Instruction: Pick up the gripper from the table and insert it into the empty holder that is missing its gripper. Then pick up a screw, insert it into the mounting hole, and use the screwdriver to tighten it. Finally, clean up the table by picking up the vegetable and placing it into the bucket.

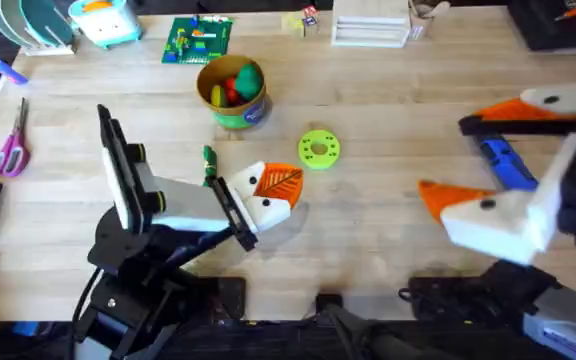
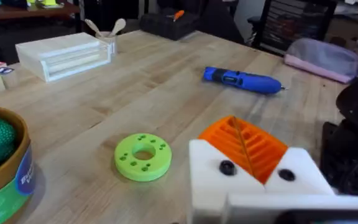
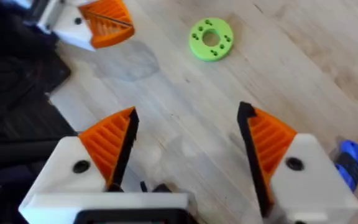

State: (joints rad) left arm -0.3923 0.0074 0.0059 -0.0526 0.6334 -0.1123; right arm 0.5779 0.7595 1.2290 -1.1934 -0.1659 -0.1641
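The right gripper [image 3: 188, 146] hangs at the near right over the table [image 1: 388, 235], its fingers spread wide and holding nothing; the left gripper [image 1: 273, 195] sits near the middle, its white and orange fingers pressed together, and whether anything lies between them I cannot tell; the screwdriver [image 2: 242, 80] lies on the right; beyond, a green disc [image 1: 318, 149]; farther still, the bucket [image 1: 233, 92].

bare table [image 1: 388, 230] between grippers — green disc [image 1: 318, 149], bucket [image 1: 233, 93] beyond.
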